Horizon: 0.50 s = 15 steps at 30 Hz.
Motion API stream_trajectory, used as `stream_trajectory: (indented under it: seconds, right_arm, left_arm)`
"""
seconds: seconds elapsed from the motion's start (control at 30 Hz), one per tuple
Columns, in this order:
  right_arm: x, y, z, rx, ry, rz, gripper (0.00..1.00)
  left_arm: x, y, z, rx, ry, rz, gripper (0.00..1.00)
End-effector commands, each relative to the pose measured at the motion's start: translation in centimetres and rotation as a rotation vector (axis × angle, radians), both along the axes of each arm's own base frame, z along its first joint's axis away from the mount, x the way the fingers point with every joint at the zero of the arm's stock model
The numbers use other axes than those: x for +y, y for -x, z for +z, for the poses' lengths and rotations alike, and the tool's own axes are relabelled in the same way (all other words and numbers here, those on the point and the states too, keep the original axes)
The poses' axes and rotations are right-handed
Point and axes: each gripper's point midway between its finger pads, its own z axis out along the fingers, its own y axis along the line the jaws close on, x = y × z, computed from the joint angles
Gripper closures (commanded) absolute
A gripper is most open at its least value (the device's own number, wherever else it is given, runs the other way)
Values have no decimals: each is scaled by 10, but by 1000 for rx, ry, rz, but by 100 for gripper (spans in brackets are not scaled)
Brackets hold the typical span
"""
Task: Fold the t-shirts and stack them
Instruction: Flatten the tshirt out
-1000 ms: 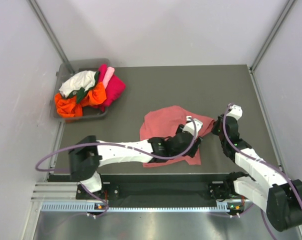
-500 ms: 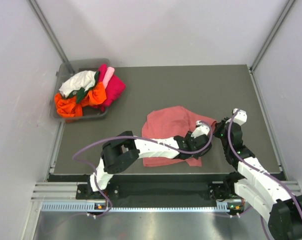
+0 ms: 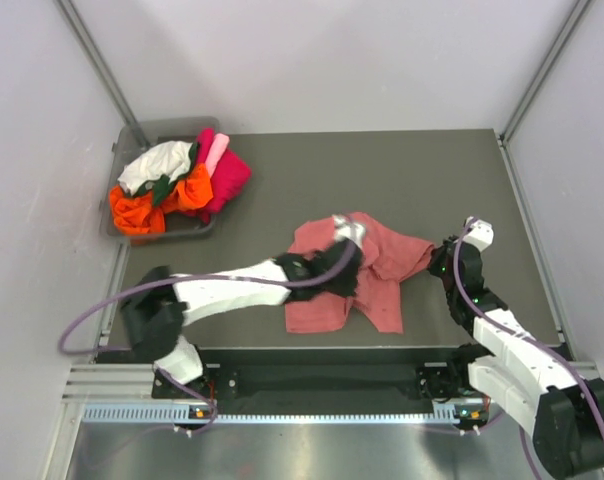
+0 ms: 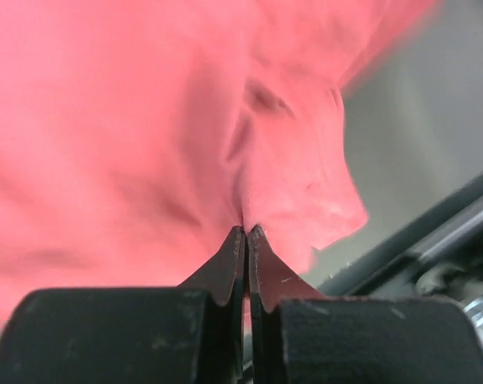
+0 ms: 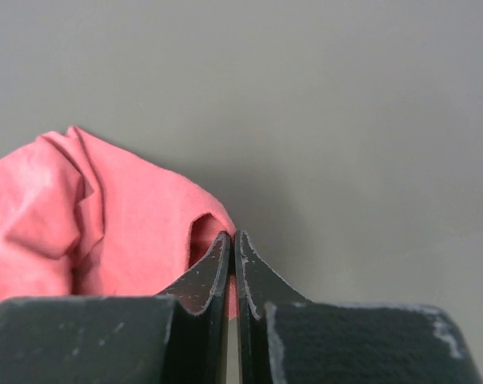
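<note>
Your left arm [image 3: 232, 290] and right arm [image 3: 512, 345] wear white shells over black joints; a lilac cable [image 3: 74, 325] runs along each, and your fingers [image 5: 201, 284] are matte black wedges, lightly scuffed

Bright, even, diffuse light from above in the top view; only faint, soft shadows under the arms on the grey table [image 3: 402, 175]. Mild sheen on the metal rail [image 3: 282, 412] at the bottom edge. Heavy blur over the salmon-pink t-shirt [image 4: 129, 120] in the left wrist view, with sharper dark fingers [image 4: 225, 268] close to the lens. Clear focus in the right wrist view, with a soft shadow on the table beside the cloth.
</note>
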Motion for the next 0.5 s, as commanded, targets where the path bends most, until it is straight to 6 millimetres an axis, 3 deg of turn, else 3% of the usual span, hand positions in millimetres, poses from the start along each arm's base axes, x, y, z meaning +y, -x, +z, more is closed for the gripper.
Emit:
stream_trajectory:
  seconds: [0.0, 0.03, 0.07, 0.1, 0.13, 0.17, 0.2, 0.23, 0.27, 0.3, 0.33, 0.37, 0.4, 0.43, 0.47]
  right_arm:
    - [-1, -16, 21, -63, -32, -19, 100]
    - [-1, -16, 19, -57, -33, -15, 100]
    - [-2, -19, 22, -56, -36, -21, 100]
    - [-2, -21, 18, -38, -37, -21, 100]
    - [1, -22, 16, -10, -46, 3, 100]
    - [0, -31, 30, -21, -57, 2, 100]
    - [2, -35, 28, 12, -60, 11, 100]
    - [5, -35, 26, 52, -71, 33, 100]
    - [3, -49, 51, 11, -83, 30, 100]
    - [5, -48, 47, 64, -94, 49, 100]
    - [5, -53, 55, 62, -102, 55, 100]
    - [1, -65, 84, 13, -111, 52, 100]
    - [2, -68, 95, 4, -116, 63, 100]
    - [5, -68, 103, 16, -121, 87, 100]
    - [4, -75, 136, -43, -110, 98, 100]
  left_arm:
    - [40, -45, 75, 26, 287, 72, 100]
    - [58, -57, 84, -3, 284, 104, 100]
    - [95, -74, 99, -34, 266, 188, 100]
    - [118, -86, 106, -69, 244, 253, 100]
    - [139, -93, 113, -97, 213, 295, 100]
    - [161, -101, 134, -141, 225, 350, 100]
    - [199, -113, 136, -144, 190, 454, 100]
    - [218, -121, 151, -181, 187, 507, 100]
    - [250, -131, 165, -212, 193, 594, 100]
    - [263, -133, 179, -229, 201, 614, 100]
    - [276, -135, 178, -228, 190, 643, 100]
    - [295, -141, 198, -262, 203, 692, 100]
    - [303, -141, 203, -266, 185, 703, 100]
    - [311, -143, 227, -310, 193, 722, 100]
    - [319, -145, 234, -323, 184, 741, 100]
